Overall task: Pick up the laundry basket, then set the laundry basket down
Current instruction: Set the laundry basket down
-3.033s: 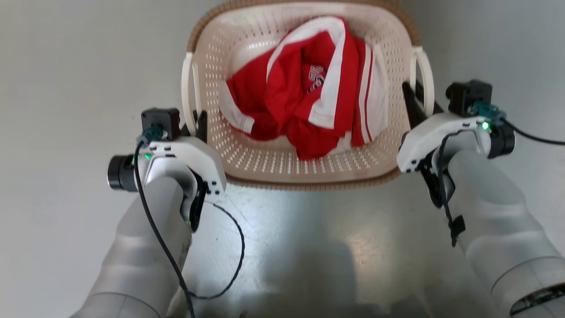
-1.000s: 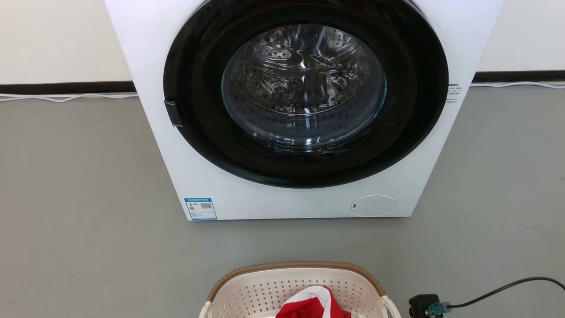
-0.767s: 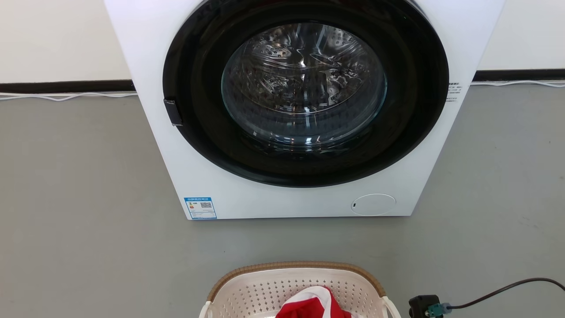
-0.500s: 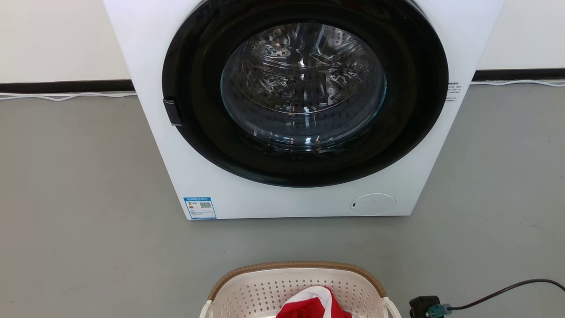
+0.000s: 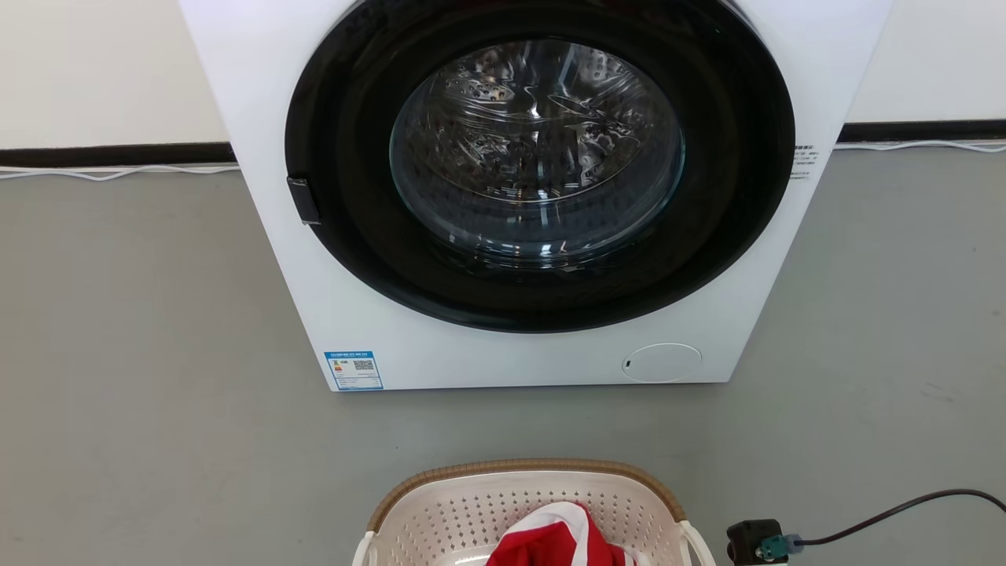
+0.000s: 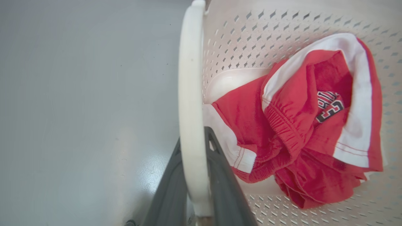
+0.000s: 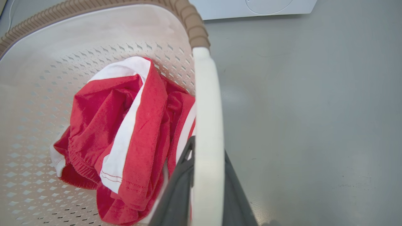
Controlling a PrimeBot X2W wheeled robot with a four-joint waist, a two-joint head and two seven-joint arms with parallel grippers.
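Observation:
The laundry basket [image 5: 471,507], cream perforated plastic with a brown woven rim, pokes in at the bottom of the head view in front of the washing machine. A red and white garment [image 6: 301,125] lies crumpled inside it. My left gripper [image 6: 193,138] is shut on the basket's left white loop handle [image 6: 189,88], one dark finger on each side. My right gripper [image 7: 209,147] is shut the same way on the right loop handle [image 7: 207,103]. I cannot tell whether the basket's bottom touches the floor.
A white front-loading washing machine [image 5: 519,354] with a closed dark round door [image 5: 538,157] stands close ahead on the grey floor [image 5: 141,354]. A white wall with a dark skirting and a cable [image 5: 110,171] runs behind. My right wrist's black block [image 5: 753,541] and its cable sit bottom right.
Since three seconds ago the head camera has swung up from the basket and both arms to the washing machine. Over the last second the basket edged slightly higher in that view; both grips unchanged.

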